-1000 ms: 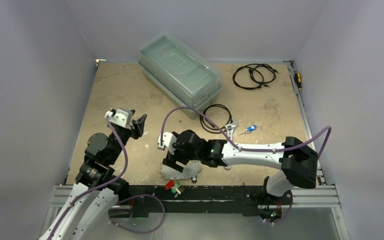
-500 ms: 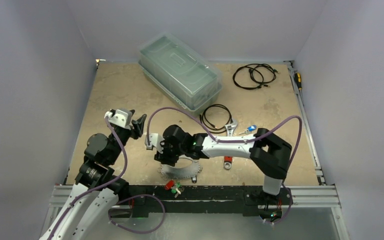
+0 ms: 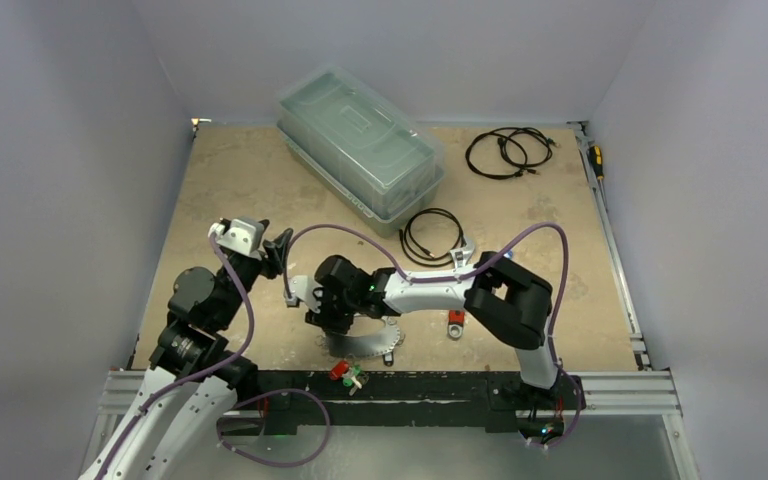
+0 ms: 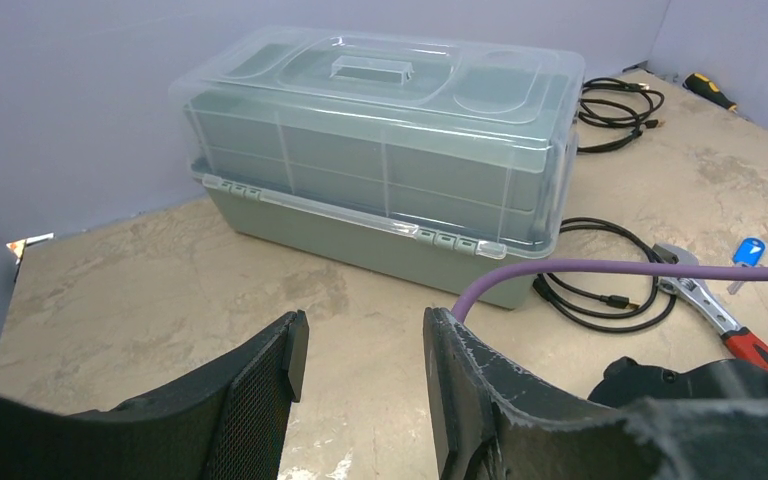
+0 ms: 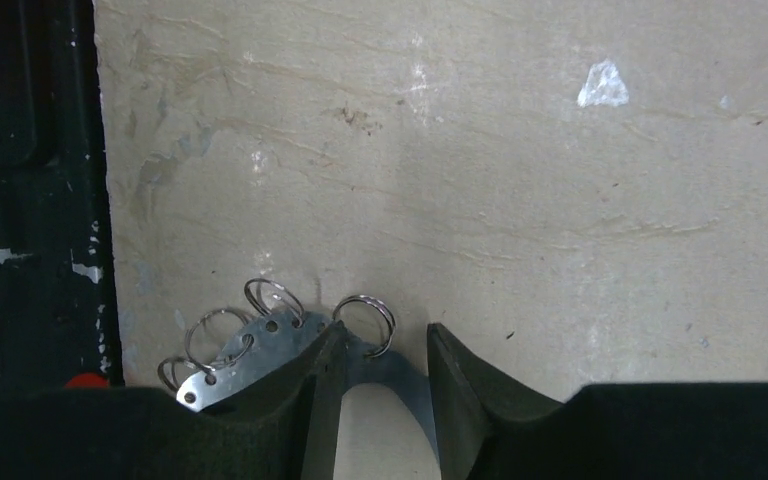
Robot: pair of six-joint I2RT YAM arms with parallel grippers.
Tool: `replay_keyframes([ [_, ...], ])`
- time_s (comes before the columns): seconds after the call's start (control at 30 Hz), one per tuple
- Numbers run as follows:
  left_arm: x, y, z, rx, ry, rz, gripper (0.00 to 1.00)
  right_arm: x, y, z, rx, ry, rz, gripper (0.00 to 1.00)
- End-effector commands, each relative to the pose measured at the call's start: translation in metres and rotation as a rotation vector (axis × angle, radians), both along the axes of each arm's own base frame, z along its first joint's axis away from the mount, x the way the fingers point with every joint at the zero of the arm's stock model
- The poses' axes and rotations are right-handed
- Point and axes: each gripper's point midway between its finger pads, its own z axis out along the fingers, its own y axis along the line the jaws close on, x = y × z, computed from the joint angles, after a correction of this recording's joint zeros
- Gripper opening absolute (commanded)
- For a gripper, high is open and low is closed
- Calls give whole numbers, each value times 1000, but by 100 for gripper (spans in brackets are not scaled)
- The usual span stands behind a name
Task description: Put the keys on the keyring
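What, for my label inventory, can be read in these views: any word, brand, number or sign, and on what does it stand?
No text can be read in any view.
On the storage box: no label or brand shows.
On the wrench: any marking is too small to read.
On the blue key tag: too small to tell.
On the keyring: punched holes only, no stamping seen.

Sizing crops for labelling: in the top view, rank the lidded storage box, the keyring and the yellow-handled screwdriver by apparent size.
1. storage box
2. keyring, partly hidden under the right arm
3. screwdriver
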Motion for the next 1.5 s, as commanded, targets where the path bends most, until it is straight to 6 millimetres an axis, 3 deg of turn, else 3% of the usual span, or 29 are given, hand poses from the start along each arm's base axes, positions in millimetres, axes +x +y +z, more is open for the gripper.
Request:
replay_keyframes([
  [0.0,-4,3,22,-7,-52,2,47,4,10,10,25,-7,26,38],
  [0.4,-5,4,23,-8,-57,5,47,2,5,-19,-54,28,39,23],
  [0.5,-5,4,23,-9,-58,5,47,3,2,-27,-76,28,31,12],
  [0.57,-5,4,23,-9,-57,6,47,2,0,-31,-88,33,32,0],
  [0.67,-5,5,23,-8,-57,7,47,-2,-4,-33,-93,46,33,0],
  [0.73,-5,4,23,-7,-58,4,47,-2,1,-19,-23,34,26,0],
  [0.9,-8,-1,24,-8,-67,-29,47,2,5,37,182,-46,-10,0],
  [1.1,-13,-17,27,-8,-81,-123,45,10,-1,82,363,-127,-87,0],
  [1.27,-27,-43,31,-14,-102,-289,44,7,-11,115,488,-166,-112,0],
  [1.47,-57,-81,39,-46,-132,-566,44,6,-28,150,583,-227,-143,0],
])
